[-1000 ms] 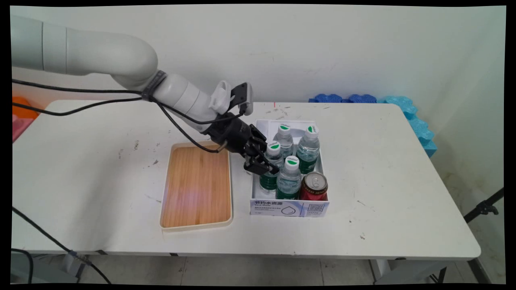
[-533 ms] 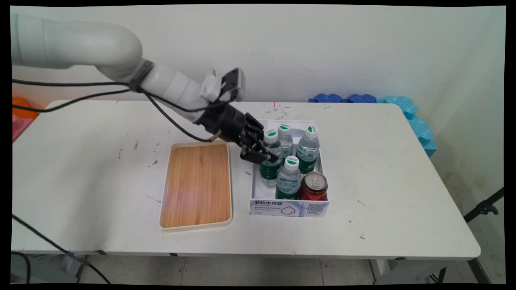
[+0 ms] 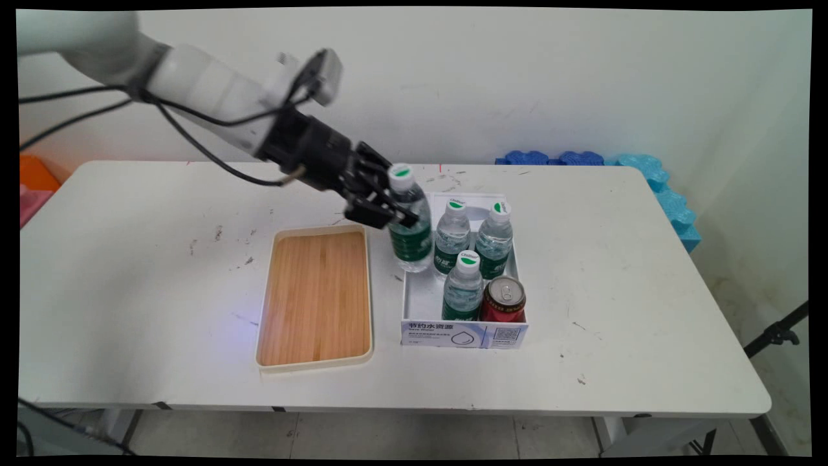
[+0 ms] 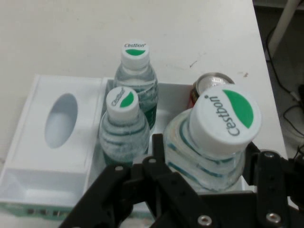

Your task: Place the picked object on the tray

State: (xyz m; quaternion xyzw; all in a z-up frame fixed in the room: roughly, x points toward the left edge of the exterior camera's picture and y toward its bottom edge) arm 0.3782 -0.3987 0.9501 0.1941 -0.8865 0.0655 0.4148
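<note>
Even, bright overhead light – soft shadows under the tray (image 3: 315, 298) and box (image 3: 464, 334). Arm (image 3: 213, 97) motion-blurred at 10 o'clock – hand view soft.

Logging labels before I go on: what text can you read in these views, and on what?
"Cestbon": cap of the held bottle in the tool.
"Cestbon": cap of the far bottle, small.
Chinese print and a QR code on the box front: too small to read.
Bottle labels and can: unreadable.
</note>
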